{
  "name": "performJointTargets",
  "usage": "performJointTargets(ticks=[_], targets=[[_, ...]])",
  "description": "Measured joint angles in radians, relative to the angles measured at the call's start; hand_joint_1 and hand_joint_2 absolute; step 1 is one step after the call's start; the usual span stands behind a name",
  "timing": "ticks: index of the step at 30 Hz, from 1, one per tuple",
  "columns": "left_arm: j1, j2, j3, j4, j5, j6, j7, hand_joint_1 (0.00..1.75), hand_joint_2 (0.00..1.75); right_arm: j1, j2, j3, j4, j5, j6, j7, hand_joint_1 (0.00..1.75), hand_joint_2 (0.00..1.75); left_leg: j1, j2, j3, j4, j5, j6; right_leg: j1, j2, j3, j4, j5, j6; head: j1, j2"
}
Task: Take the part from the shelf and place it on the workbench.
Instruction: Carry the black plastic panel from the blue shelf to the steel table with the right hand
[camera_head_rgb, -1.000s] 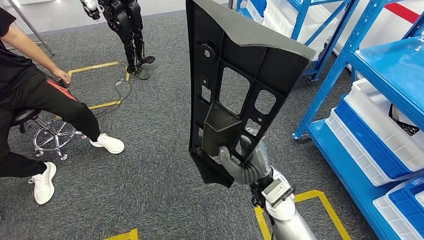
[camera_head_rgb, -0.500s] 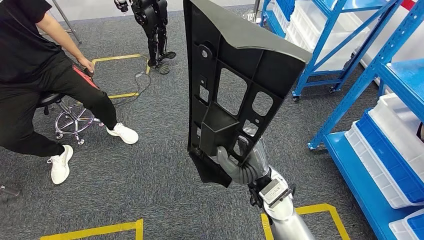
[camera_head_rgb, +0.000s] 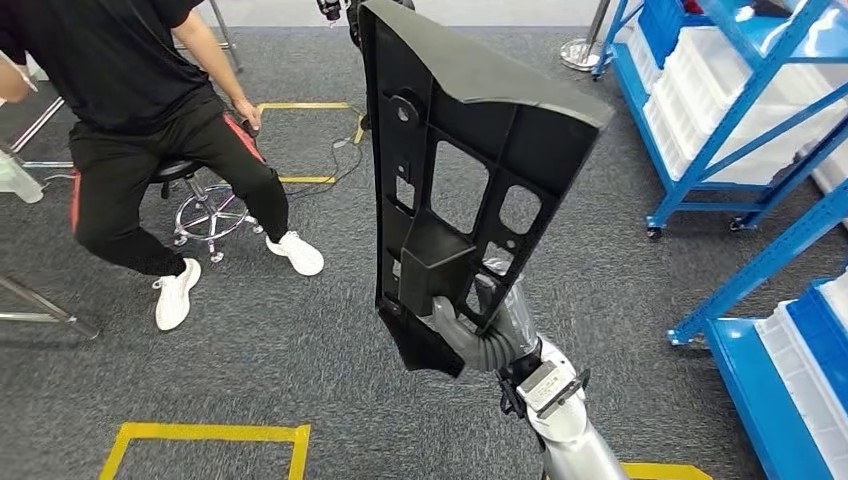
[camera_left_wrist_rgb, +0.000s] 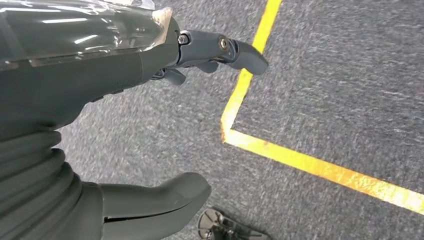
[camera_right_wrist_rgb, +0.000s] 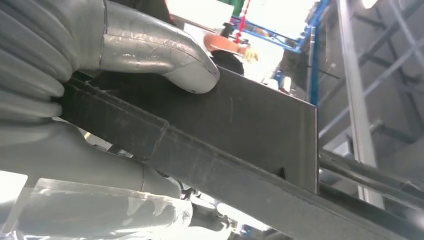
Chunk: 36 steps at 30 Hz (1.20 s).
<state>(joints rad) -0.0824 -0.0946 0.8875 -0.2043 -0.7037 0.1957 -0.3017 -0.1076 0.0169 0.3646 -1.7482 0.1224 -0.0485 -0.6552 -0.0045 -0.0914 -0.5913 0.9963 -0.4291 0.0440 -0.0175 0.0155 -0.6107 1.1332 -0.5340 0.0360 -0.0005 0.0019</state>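
Head view shows the right robot hand (camera_head_rgb: 478, 325) gripping the tall black part (camera_head_rgb: 470, 170) low down, upright above the carpet floor (camera_head_rgb: 300, 370), so it may tip or slip while walking; left robot hand (camera_left_wrist_rgb: 150, 65) hangs empty, fingers apart.

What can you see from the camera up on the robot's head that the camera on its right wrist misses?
Only the head view shows the whole scene: the grey carpet with yellow tape, a seated person on a stool, and blue shelving holding white bins. Only the right wrist view shows, up close, the thumb pressed flat against the part's dark wall. Both share the black part and the right hand gripping its lower end.
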Motion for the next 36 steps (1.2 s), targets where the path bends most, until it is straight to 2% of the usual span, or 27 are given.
performJointTargets(ticks=[1, 2, 3, 4, 6, 8, 9, 10, 11, 13, 15, 17, 18, 19, 20, 22, 23, 24, 25, 27, 28, 29, 30, 32, 33, 35, 36], targets=[[0.002, -0.001, 0.0, 0.0, 0.0, 0.0, 0.0, 0.0, 1.75, -0.003, 0.0, 0.0, 0.001, 0.0, 0.001, 0.001, 1.75, 1.75, 0.003, -0.017, -0.006, 0.008, -0.003, -0.01, -0.001, 0.007, 0.028, -0.062, 0.026, -0.001, 0.0, 0.0], [0.004, -0.001, 0.001, 0.0, -0.001, 0.0, 0.0, 0.0, 1.75, -0.007, 0.001, 0.001, 0.001, -0.001, 0.002, 0.002, 1.75, 1.75, 0.006, -0.027, -0.013, 0.017, -0.007, -0.02, -0.003, 0.012, 0.05, -0.109, 0.045, -0.007, 0.0, 0.0], [0.007, -0.002, 0.002, 0.0, -0.001, 0.001, 0.0, 0.0, 1.75, -0.009, 0.002, 0.002, 0.001, -0.001, 0.003, 0.003, 1.75, 1.75, 0.007, -0.013, -0.02, 0.027, -0.013, -0.026, -0.003, 0.003, 0.052, -0.111, 0.048, -0.018, -0.001, 0.0], [0.007, -0.002, 0.003, 0.0, 0.0, 0.002, -0.001, 0.0, 1.75, -0.01, 0.003, 0.002, 0.001, -0.001, 0.003, 0.003, 1.75, 1.75, 0.007, 0.012, -0.031, 0.051, -0.029, -0.03, -0.004, -0.004, 0.053, -0.112, 0.048, -0.023, -0.002, 0.0], [0.005, -0.003, 0.003, 0.0, 0.001, 0.004, -0.001, 0.0, 1.75, -0.012, 0.004, 0.002, 0.001, -0.001, 0.004, 0.003, 1.75, 1.75, 0.008, 0.067, -0.082, 0.155, -0.086, -0.038, -0.001, -0.023, 0.053, -0.113, 0.047, -0.033, -0.004, 0.0], [0.003, -0.005, 0.004, 0.0, 0.001, 0.004, -0.001, 0.0, 1.75, -0.012, 0.004, 0.002, 0.003, -0.001, 0.004, 0.004, 1.75, 1.75, 0.011, 0.084, -0.144, 0.274, -0.133, -0.042, 0.005, -0.046, 0.053, -0.113, 0.045, -0.039, -0.005, 0.0], [0.004, -0.006, 0.004, 0.0, 0.002, 0.004, -0.002, 0.0, 1.75, -0.012, 0.004, 0.002, 0.003, -0.002, 0.005, 0.004, 1.75, 1.75, 0.012, 0.087, -0.157, 0.295, -0.133, -0.042, 0.007, -0.058, 0.053, -0.113, 0.044, -0.041, -0.005, 0.0], [0.004, -0.007, 0.004, 0.0, 0.003, 0.004, -0.004, 0.0, 1.75, -0.012, 0.004, 0.002, 0.003, -0.002, 0.005, 0.005, 1.75, 1.75, 0.012, 0.089, -0.15, 0.278, -0.114, -0.039, 0.008, -0.069, 0.053, -0.113, 0.043, -0.043, -0.005, 0.0], [0.004, -0.007, 0.004, 0.0, 0.004, 0.004, -0.006, 0.0, 1.75, -0.013, 0.004, 0.002, 0.003, -0.002, 0.006, 0.005, 1.75, 1.75, 0.011, 0.096, -0.123, 0.224, -0.083, -0.035, 0.01, -0.079, 0.054, -0.113, 0.041, -0.043, -0.005, 0.0], [0.003, -0.006, 0.004, 0.0, 0.007, 0.004, -0.013, 0.0, 1.75, -0.016, 0.005, 0.002, 0.003, -0.003, 0.007, 0.006, 1.75, 1.75, 0.003, 0.136, -0.052, 0.088, -0.03, -0.022, 0.014, -0.097, 0.058, -0.113, 0.038, -0.042, -0.005, 0.0], [0.0, -0.005, 0.005, -0.001, 0.011, 0.004, -0.021, 0.0, 1.75, -0.02, 0.005, 0.002, 0.003, -0.003, 0.007, 0.007, 1.75, 1.75, -0.008, 0.161, -0.021, 0.027, -0.018, -0.011, 0.016, -0.112, 0.06, -0.114, 0.035, -0.036, -0.004, 0.0], [-0.002, -0.002, 0.008, -0.001, 0.013, 0.005, -0.027, 0.0, 1.75, -0.02, 0.006, 0.003, 0.003, -0.003, 0.007, 0.007, 1.75, 1.75, -0.013, 0.142, -0.017, 0.02, -0.016, -0.002, 0.016, -0.127, 0.064, -0.118, 0.031, -0.026, -0.005, 0.0], [-0.001, -0.001, 0.01, -0.001, 0.014, 0.005, -0.028, 0.0, 1.75, -0.021, 0.006, 0.003, 0.004, -0.003, 0.007, 0.008, 1.75, 1.75, -0.012, 0.13, -0.01, 0.01, -0.012, 0.001, 0.016, -0.122, 0.066, -0.114, 0.027, -0.022, -0.003, 0.0], [-0.001, 0.0, 0.012, -0.001, 0.014, 0.006, -0.029, 0.0, 1.75, -0.021, 0.006, 0.003, 0.004, -0.003, 0.007, 0.008, 1.75, 1.75, -0.01, 0.119, -0.002, 0.0, -0.006, 0.005, 0.016, -0.103, 0.062, -0.098, 0.019, -0.019, -0.003, 0.0], [-0.002, 0.0, 0.013, -0.001, 0.014, 0.006, -0.03, 0.0, 1.75, -0.021, 0.006, 0.004, 0.004, -0.003, 0.007, 0.008, 1.75, 1.75, -0.007, 0.108, 0.007, -0.009, 0.0, 0.008, 0.017, -0.077, 0.046, -0.06, 0.003, -0.019, 0.0, 0.0], [-0.005, -0.001, 0.016, -0.001, 0.014, 0.006, -0.031, 0.0, 1.75, -0.017, 0.003, 0.004, 0.007, -0.004, 0.007, 0.008, 1.75, 1.75, -0.004, 0.083, 0.009, -0.015, 0.003, 0.012, 0.014, -0.032, -0.017, 0.064, -0.044, -0.024, 0.002, 0.0], [-0.006, -0.001, 0.017, -0.001, 0.014, 0.006, -0.031, 0.0, 1.75, -0.013, 0.001, 0.004, 0.008, -0.004, 0.007, 0.008, 1.75, 1.75, -0.004, 0.069, 0.009, -0.015, 0.003, 0.012, 0.012, -0.025, -0.051, 0.122, -0.062, -0.023, 0.004, 0.0], [-0.006, -0.001, 0.019, -0.001, 0.014, 0.006, -0.031, 0.0, 1.75, -0.009, 0.0, 0.004, 0.01, -0.004, 0.007, 0.008, 1.75, 1.75, -0.004, 0.054, 0.009, -0.014, 0.003, 0.012, 0.011, -0.023, -0.071, 0.151, -0.066, -0.019, 0.004, 0.0], [-0.005, -0.002, 0.02, -0.001, 0.014, 0.006, -0.03, 0.0, 1.75, -0.007, -0.002, 0.004, 0.011, -0.004, 0.007, 0.008, 1.75, 1.75, -0.003, 0.039, 0.009, -0.013, 0.002, 0.012, 0.008, -0.021, -0.072, 0.139, -0.053, -0.01, 0.004, 0.0], [-0.004, -0.004, 0.022, -0.001, 0.014, 0.006, -0.031, 0.0, 1.75, -0.006, -0.003, 0.004, 0.011, -0.004, 0.007, 0.007, 1.75, 1.75, 0.002, 0.012, 0.008, -0.004, -0.002, 0.005, -0.001, -0.006, -0.021, 0.017, 0.007, 0.015, 0.004, 0.0], [-0.003, -0.003, 0.023, -0.001, 0.015, 0.007, -0.033, 0.0, 1.75, -0.006, -0.004, 0.004, 0.012, -0.004, 0.006, 0.007, 1.75, 1.75, 0.002, -0.002, 0.006, 0.003, -0.006, -0.001, -0.003, 0.008, 0.008, -0.046, 0.032, 0.021, 0.005, 0.0], [-0.003, -0.002, 0.024, -0.001, 0.015, 0.007, -0.036, 0.0, 1.75, -0.005, -0.004, 0.004, 0.012, -0.004, 0.006, 0.006, 1.75, 1.75, 0.003, -0.013, 0.002, 0.01, -0.01, -0.008, -0.005, 0.02, 0.029, -0.089, 0.048, 0.019, 0.005, 0.0], [-0.003, -0.001, 0.026, -0.001, 0.016, 0.007, -0.039, 0.0, 1.75, -0.005, -0.004, 0.004, 0.012, -0.004, 0.006, 0.006, 1.75, 1.75, 0.003, -0.021, -0.003, 0.015, -0.013, -0.013, -0.005, 0.028, 0.039, -0.107, 0.052, 0.01, 0.005, 0.0], [0.001, 0.0, 0.029, -0.001, 0.016, 0.01, -0.042, 0.0, 1.75, -0.005, -0.003, 0.004, 0.012, -0.004, 0.005, 0.005, 1.75, 1.75, 0.005, -0.033, -0.01, 0.018, -0.013, -0.021, -0.002, 0.02, 0.04, -0.106, 0.053, -0.013, 0.004, 0.0], [0.003, 0.0, 0.03, -0.001, 0.016, 0.012, -0.043, 0.0, 1.75, -0.005, -0.002, 0.004, 0.012, -0.004, 0.005, 0.005, 1.75, 1.75, 0.006, -0.032, -0.012, 0.021, -0.015, -0.024, -0.003, 0.013, 0.04, -0.106, 0.054, -0.019, 0.005, 0.0], [0.005, 0.001, 0.031, -0.001, 0.016, 0.015, -0.042, 0.0, 1.75, -0.006, 0.0, 0.004, 0.012, -0.004, 0.004, 0.005, 1.75, 1.75, 0.007, 0.009, -0.033, 0.064, -0.043, -0.031, -0.005, -0.003, 0.043, -0.107, 0.054, -0.031, 0.001, 0.0], [0.004, 0.002, 0.031, -0.001, 0.016, 0.016, -0.042, 0.0, 1.75, -0.007, 0.002, 0.004, 0.012, -0.004, 0.004, 0.005, 1.75, 1.75, 0.006, 0.04, -0.057, 0.113, -0.071, -0.035, -0.002, -0.012, 0.043, -0.108, 0.053, -0.035, 0.0, 0.0]])
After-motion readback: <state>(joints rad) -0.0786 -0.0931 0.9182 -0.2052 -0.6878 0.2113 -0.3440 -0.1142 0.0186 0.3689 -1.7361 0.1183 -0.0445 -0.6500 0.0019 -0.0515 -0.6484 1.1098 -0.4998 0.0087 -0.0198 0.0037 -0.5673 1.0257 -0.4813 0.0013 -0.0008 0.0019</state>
